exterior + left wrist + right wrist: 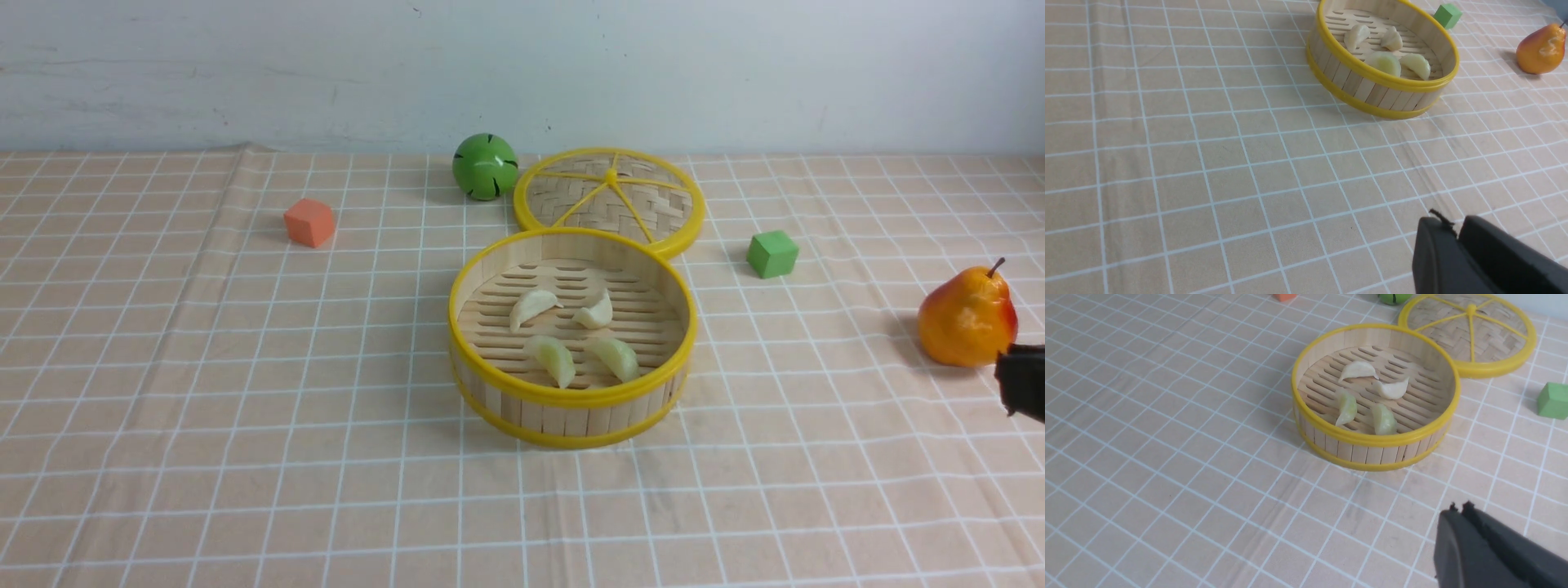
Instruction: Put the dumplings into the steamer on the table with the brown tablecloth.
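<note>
Steamer: the steamer was found upright near the middle of the table, on the brown tablecloth, open side up so that its slatted floor could be loaded from above.
Lid: the woven lid was laid flat just behind the steamer, touching or nearly touching its rim, judged set aside to keep the basket open.
Dumplings: all 4 dumplings were seen inside the steamer, none on the cloth.
White pair: 2 cream-white dumplings were lying toward the far side of the floor, long axes roughly across the basket, tips curving toward each other.
Green pair: 2 pale green dumplings were lying by the near wall, long axes running roughly near-to-far, side by side and apart.
Left gripper: the left gripper was held high over bare cloth, well apart from the steamer, its jaws clenched, nothing grasped.
Right gripper: the right gripper was likewise clenched and empty, off to the right near the pear.
Progress: the task was judged complete, both arms drawn clear.
Bystanders: the green ball, orange cube and green cube were left untouched.
</note>
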